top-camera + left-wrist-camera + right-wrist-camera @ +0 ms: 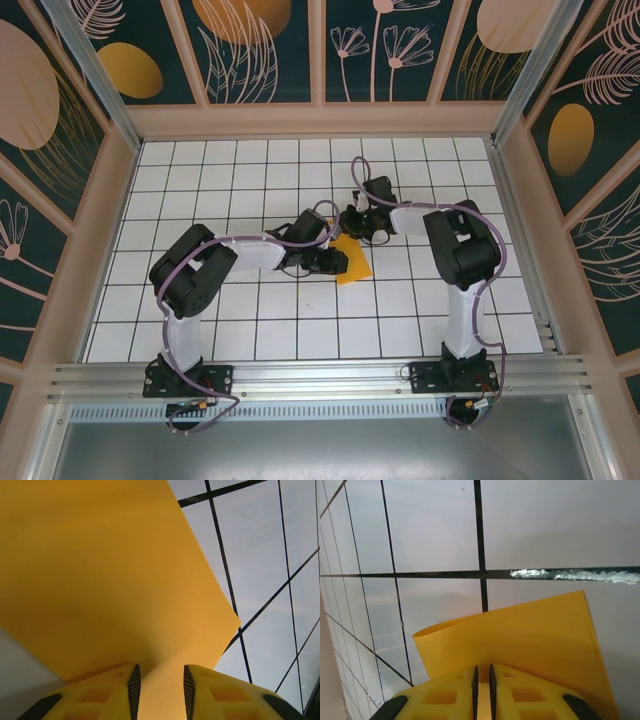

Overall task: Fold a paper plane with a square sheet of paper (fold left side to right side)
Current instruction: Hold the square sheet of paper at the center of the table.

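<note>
Our left gripper stands with its yellow fingers clearly apart, and the square sheet of paper passes across the gap between them without being squeezed. Our right gripper has its pads drawn almost together, leaving a thin slit. The sheet rises right up to its tips, but we read it as loose there.

The paper is plain orange-yellow, smooth and unprinted. We find no sharp crease on the faces we can see.

From the left wrist we see a broad, flat expanse with one straight edge running down to a corner on the right. Soft shading falls across its lower part.

From the right wrist we see what that view hides. One edge curls up off the white tiled table in a gentle roll, while the far corner stays crisp and square.

From above, the sheet is only a small yellow patch near the middle of the table. It sits between the two wrists, which meet over it, just beside the left gripper and partly covered by both. The curl cannot be made out from there.
</note>
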`<action>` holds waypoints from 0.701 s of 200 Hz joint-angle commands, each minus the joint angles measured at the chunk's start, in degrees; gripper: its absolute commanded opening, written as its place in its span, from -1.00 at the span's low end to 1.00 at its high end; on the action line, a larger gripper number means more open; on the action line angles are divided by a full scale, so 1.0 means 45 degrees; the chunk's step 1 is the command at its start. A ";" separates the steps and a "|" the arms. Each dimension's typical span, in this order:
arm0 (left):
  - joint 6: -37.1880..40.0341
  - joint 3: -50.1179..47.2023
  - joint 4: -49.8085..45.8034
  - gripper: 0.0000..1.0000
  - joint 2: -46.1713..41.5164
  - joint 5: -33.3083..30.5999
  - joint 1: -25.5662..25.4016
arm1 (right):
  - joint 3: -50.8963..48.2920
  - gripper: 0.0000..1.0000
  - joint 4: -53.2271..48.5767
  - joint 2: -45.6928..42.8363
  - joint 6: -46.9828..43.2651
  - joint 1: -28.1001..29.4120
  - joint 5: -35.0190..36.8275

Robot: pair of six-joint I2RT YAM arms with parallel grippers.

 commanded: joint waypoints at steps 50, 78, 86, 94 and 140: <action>-0.0128 0.0235 -0.0549 -0.35 0.0438 -0.0385 -0.0047 | 0.0443 -0.38 -0.3005 -0.3410 -0.1808 -0.0846 0.0934; -0.0129 0.0309 -0.0631 -0.35 0.0444 -0.0396 -0.0043 | -0.1509 -0.59 -0.3526 -0.5181 -0.1975 -0.0910 0.1115; -0.0138 0.0329 -0.0664 -0.35 0.0449 -0.0433 -0.0048 | -0.2151 -0.63 -0.3533 -0.5627 -0.1880 -0.0920 0.1011; -0.0128 0.0365 -0.0686 -0.35 0.0471 -0.0445 -0.0044 | -0.2802 -0.68 -0.3411 -0.6023 -0.1740 -0.0866 0.0878; -0.0128 0.0504 -0.0837 -0.35 0.0487 -0.0518 -0.0041 | -0.5257 -0.78 -0.1780 -0.6254 -0.0656 -0.0309 0.0166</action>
